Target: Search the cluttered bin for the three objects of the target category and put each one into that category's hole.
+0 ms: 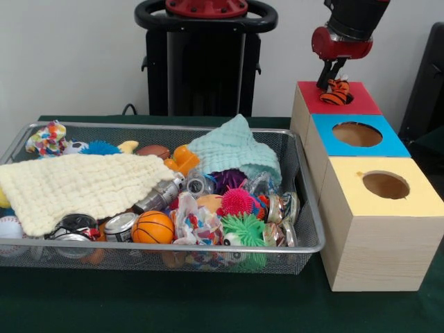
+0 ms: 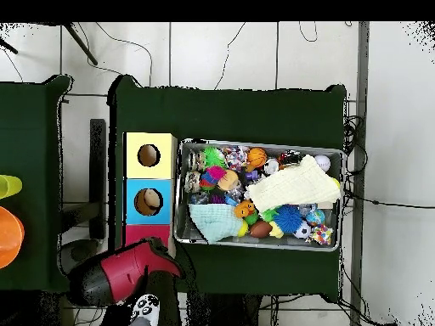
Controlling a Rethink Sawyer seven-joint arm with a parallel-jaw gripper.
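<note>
An orange and black striped plush toy (image 1: pixel 338 92) lies right at the hole of the red-topped box (image 1: pixel 362 105), the farthest of three wooden boxes. My gripper (image 1: pixel 333 78) comes down from above and looks shut beside the toy. In the overhead view the red arm (image 2: pixel 123 270) covers most of the red box (image 2: pixel 146 231), hiding the gripper and toy. The wire bin (image 1: pixel 173 246) beside the boxes is full of mixed toys.
The blue-topped box (image 1: pixel 392 147) and yellow-topped box (image 1: pixel 423 198) each have an open round hole. In the bin lie a cream cloth (image 1: pixel 76 184), a mint cloth (image 1: pixel 232 147), a small basketball (image 1: pixel 152 227), spiky balls and cans.
</note>
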